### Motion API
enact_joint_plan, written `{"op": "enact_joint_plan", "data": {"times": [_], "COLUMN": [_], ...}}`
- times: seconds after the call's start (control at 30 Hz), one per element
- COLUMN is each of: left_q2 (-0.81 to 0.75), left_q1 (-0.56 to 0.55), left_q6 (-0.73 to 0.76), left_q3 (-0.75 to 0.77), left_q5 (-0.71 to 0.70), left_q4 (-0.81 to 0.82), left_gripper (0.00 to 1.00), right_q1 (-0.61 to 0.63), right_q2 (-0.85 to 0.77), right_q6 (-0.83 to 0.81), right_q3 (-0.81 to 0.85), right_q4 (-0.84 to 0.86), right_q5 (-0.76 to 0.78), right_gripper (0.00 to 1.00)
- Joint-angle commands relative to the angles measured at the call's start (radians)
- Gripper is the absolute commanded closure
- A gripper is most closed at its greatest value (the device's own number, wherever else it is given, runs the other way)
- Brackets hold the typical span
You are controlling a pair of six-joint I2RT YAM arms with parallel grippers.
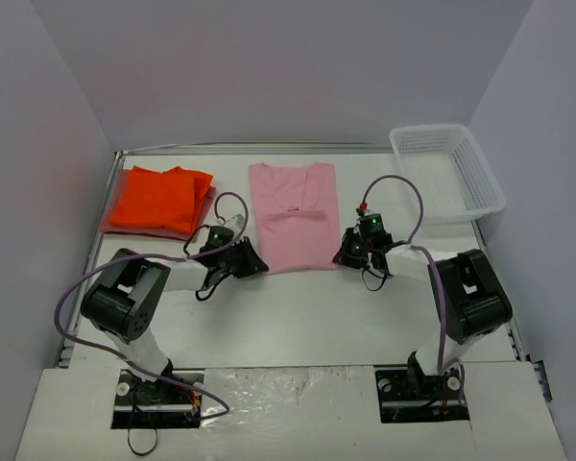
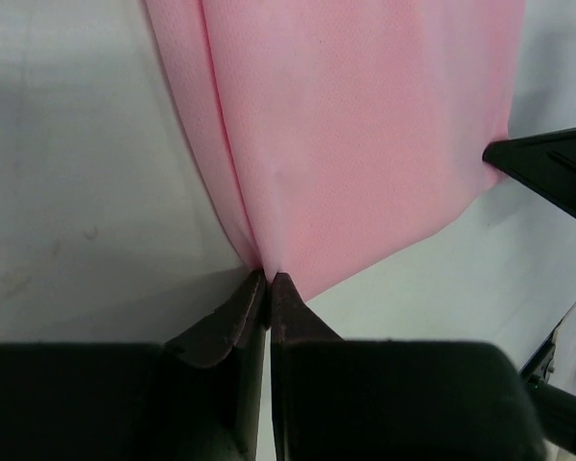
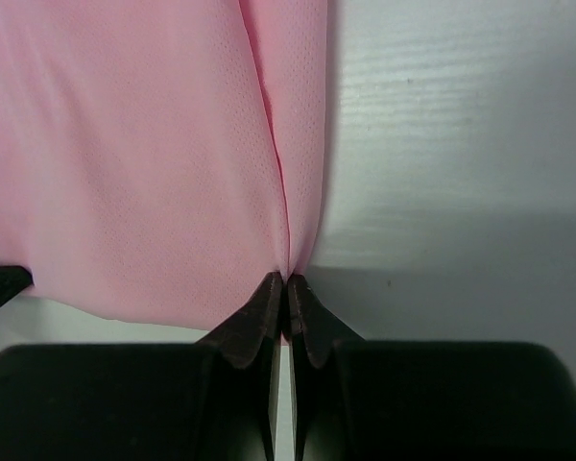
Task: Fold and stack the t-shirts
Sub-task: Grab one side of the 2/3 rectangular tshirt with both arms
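Observation:
A light pink t-shirt point(image 1: 293, 216) lies flat in the middle of the table, sleeves folded in, its hem toward me. My left gripper point(image 1: 259, 264) is shut on the shirt's near left corner, and the pink cloth point(image 2: 365, 144) bunches into its fingertips point(image 2: 254, 298). My right gripper point(image 1: 343, 257) is shut on the near right corner, where the cloth point(image 3: 144, 163) puckers between the fingertips point(image 3: 269, 298). A bright orange folded t-shirt point(image 1: 161, 197) rests at the back left on a dull pinkish-red folded t-shirt point(image 1: 204, 213), of which only the edges show.
A white mesh basket point(image 1: 448, 171) stands at the back right corner. Grey walls close in the table on three sides. Cables loop from both wrists over the table near the shirt's sides.

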Motion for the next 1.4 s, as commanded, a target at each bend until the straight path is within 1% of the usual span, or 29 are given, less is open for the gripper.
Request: {"op": "enact_joint_plan", "data": {"times": [0.0,0.13,0.27,0.33,0.47,0.6,0.63,0.7,0.8,0.83,0.9,0.93,0.97,1.03,1.13,1.27,1.37], "left_q2": [-0.067,-0.15,-0.24,-0.303,-0.427,-0.584,-0.607,-0.662,-0.7,-0.71,-0.743,-0.75,-0.76,-0.768,-0.777,-0.82,-0.849], "left_q1": [-0.037,-0.088,-0.152,-0.19,-0.247,-0.275,-0.281,-0.301,-0.336,-0.364,-0.394,-0.408,-0.433,-0.45,-0.476,-0.517,-0.536], "left_q6": [0.026,0.027,0.015,0.009,-0.006,-0.02,-0.023,-0.034,-0.063,-0.071,-0.092,-0.097,-0.101,-0.112,-0.129,-0.169,-0.189], "left_q3": [-0.047,-0.089,-0.13,-0.155,-0.196,-0.235,-0.245,-0.256,-0.259,-0.261,-0.258,-0.258,-0.259,-0.262,-0.279,-0.319,-0.319], "left_q5": [-0.044,-0.093,-0.154,-0.193,-0.266,-0.305,-0.312,-0.331,-0.354,-0.36,-0.395,-0.407,-0.424,-0.429,-0.46,-0.484,-0.512], "left_q4": [-0.111,-0.149,-0.195,-0.231,-0.312,-0.411,-0.415,-0.474,-0.511,-0.516,-0.542,-0.551,-0.568,-0.576,-0.6,-0.594,-0.608], "left_gripper": [0.98,0.98,0.98,0.98,0.98,0.97,0.98,0.98,0.98,0.98,0.98,0.98,0.98,0.98,0.98,0.98,0.98], "right_q1": [0.026,0.055,0.095,0.113,0.151,0.165,0.167,0.178,0.204,0.236,0.283,0.283,0.32,0.38,0.429,0.493,0.509], "right_q2": [-0.076,-0.137,-0.238,-0.281,-0.422,-0.542,-0.577,-0.602,-0.643,-0.674,-0.705,-0.72,-0.747,-0.813,-0.885,-0.932,-0.936], "right_q6": [0.008,0.031,0.058,0.069,0.092,0.098,0.097,0.103,0.124,0.15,0.19,0.19,0.219,0.274,0.324,0.371,0.382], "right_q3": [-0.04,-0.106,-0.157,-0.171,-0.205,-0.221,-0.225,-0.231,-0.237,-0.241,-0.248,-0.251,-0.251,-0.266,-0.274,-0.271,-0.263], "right_q4": [-0.064,-0.073,-0.102,-0.138,-0.236,-0.322,-0.346,-0.375,-0.406,-0.412,-0.438,-0.451,-0.481,-0.5,-0.558,-0.624,-0.636], "right_q5": [0.037,0.054,0.083,0.1,0.129,0.152,0.153,0.15,0.155,0.162,0.195,0.208,0.242,0.265,0.34,0.397,0.42], "right_gripper": [1.0,1.0,1.0,1.0,1.0,1.0,1.0,1.0,1.0,1.0,1.0,1.0,1.0,1.0,1.0,1.0,1.0]}}
